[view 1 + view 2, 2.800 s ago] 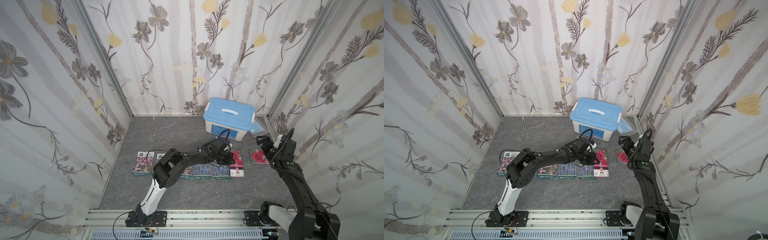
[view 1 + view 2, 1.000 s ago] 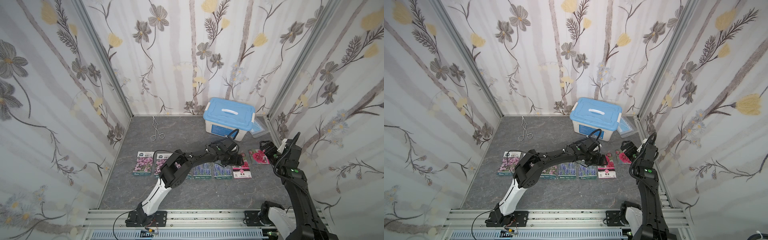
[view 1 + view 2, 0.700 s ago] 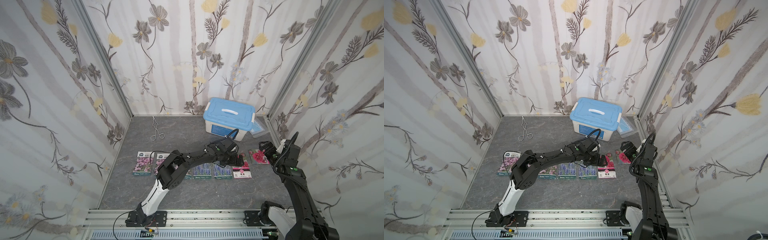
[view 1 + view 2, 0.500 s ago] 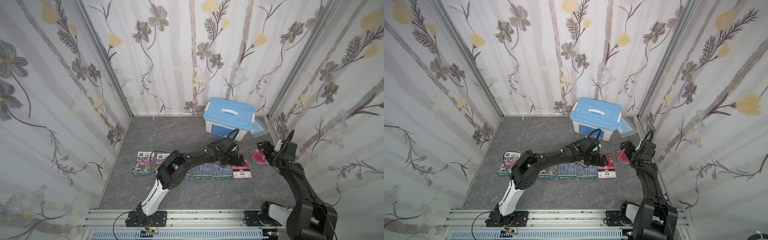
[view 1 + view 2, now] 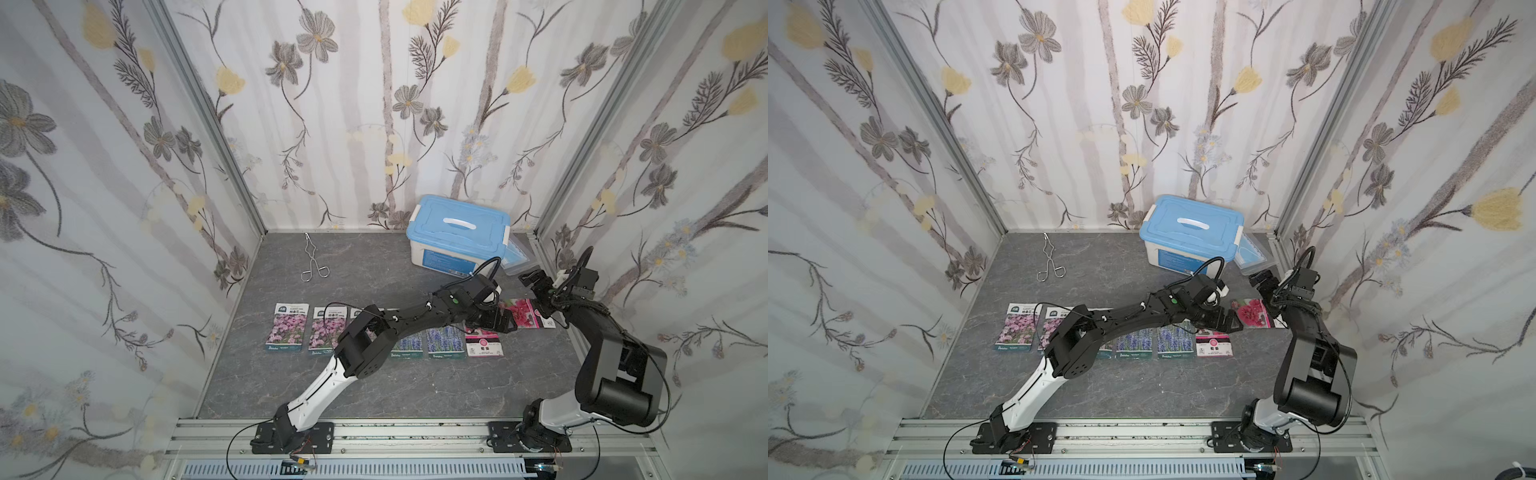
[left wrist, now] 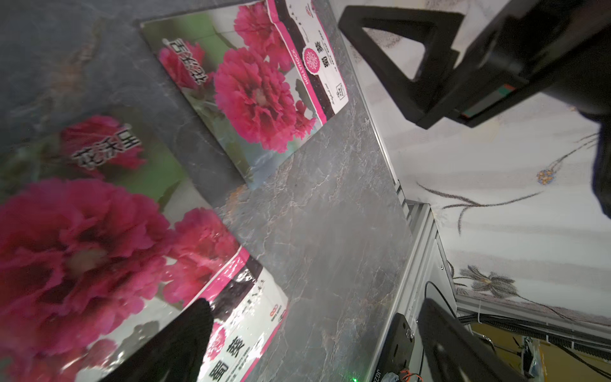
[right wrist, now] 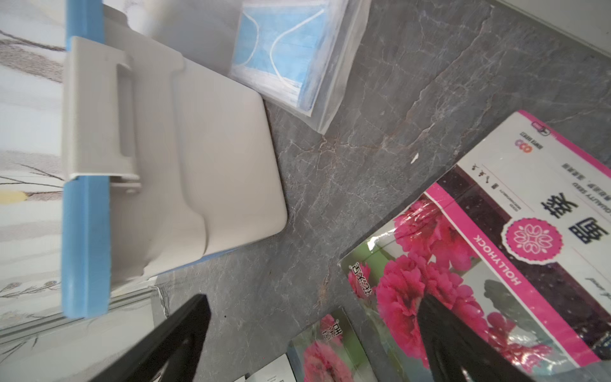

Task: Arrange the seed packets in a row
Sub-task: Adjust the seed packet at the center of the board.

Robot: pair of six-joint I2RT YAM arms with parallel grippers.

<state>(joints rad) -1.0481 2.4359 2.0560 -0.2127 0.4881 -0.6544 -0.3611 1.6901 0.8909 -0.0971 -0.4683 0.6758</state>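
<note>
Seed packets (image 5: 445, 341) lie face up on the grey desk (image 5: 374, 386). Six sit side by side in a row, and the sixth packet (image 5: 483, 344), a magenta one, is at the right end. The seventh packet (image 5: 524, 312), also magenta, lies apart from the row, farther back and turned sideways, close to the desk's right edge.

The left tool (image 5: 496, 324) hangs low over the far end of the sixth packet, fingers spread wide with nothing between them. In its wrist view one fingertip (image 6: 188, 330) overlaps that packet; it sits above without touching. The right tool (image 5: 537, 291) is likewise spread and empty. It is poised over the seventh packet (image 7: 496, 248), near the box (image 7: 172, 132) and the pouch of masks (image 7: 291, 56).

These packets look thin, light and bendy, with a glossy film that catches the light, so they are probably slippery. Flat on the desk, they offer no edge to close on. I would pinch a short edge or corner at a slant, or press down and slide. Grip gently, since a hard squeeze could crease the film.
</note>
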